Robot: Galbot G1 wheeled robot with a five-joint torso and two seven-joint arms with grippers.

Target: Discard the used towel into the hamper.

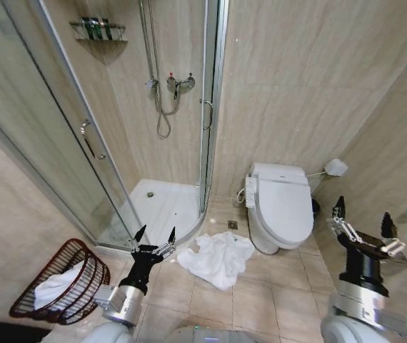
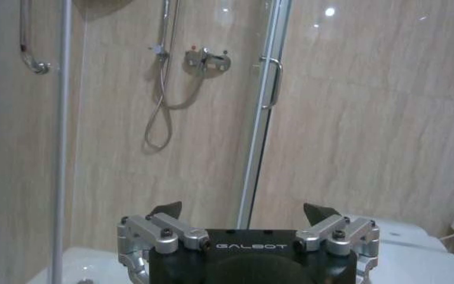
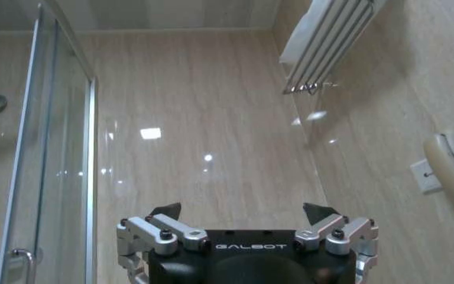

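Head view shows the task barely begun: the used towel (image 1: pixel 218 259), white and crumpled, lies in a heap on the tiled floor (image 1: pixel 275 293) just beside the base of the toilet (image 1: pixel 282 207), on its shower side, and nothing grips it. The hamper (image 1: pixel 61 282) stands well apart from the toilet, beyond the towel and close to the corner of the shower enclosure (image 1: pixel 118 143); something white already lies inside it, though I cannot tell what. The left gripper (image 1: pixel 154 234) is raised between the hamper and the towel, its jaws spread wide and empty, pointing toward the shower rather than down at the cloth. The right gripper (image 1: pixel 360 216) hangs on the far side of the toilet from the towel, near the wall, jaws likewise wide and holding nothing. By my judgement, reaching, grasping, carrying and dropping are all left to do
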